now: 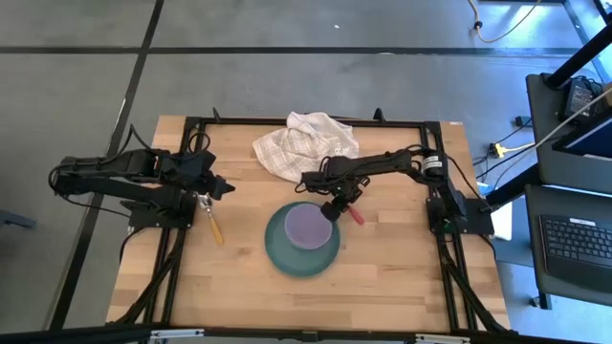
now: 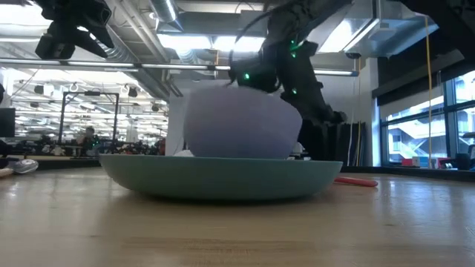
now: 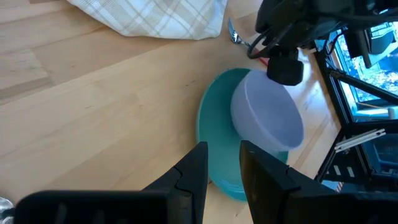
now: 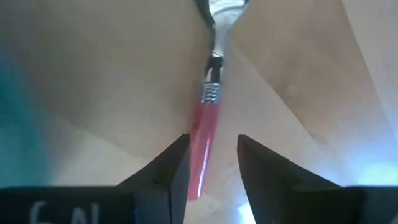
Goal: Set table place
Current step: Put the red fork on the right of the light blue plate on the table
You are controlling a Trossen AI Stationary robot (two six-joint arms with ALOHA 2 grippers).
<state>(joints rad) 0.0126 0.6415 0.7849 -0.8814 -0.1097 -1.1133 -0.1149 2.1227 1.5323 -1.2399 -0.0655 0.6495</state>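
1. Setting: a robotics lab or test hall inside a large open industrial-style building.
2. Surface (image 1: 402,277): light wooden planks in a black metal frame, standing on a grey concrete floor (image 1: 287,86) marked with dark lines.
3. Two dark robot arms bolted to the frame, with cables trailing.
4. Beside it: a dark side desk carrying a keyboard (image 1: 574,241), and a yellow cable (image 1: 497,33) on the floor.
5. Low view: exposed ceiling ducts (image 2: 141,30), strip lights, tall windows (image 2: 423,126), and distant workbenches.
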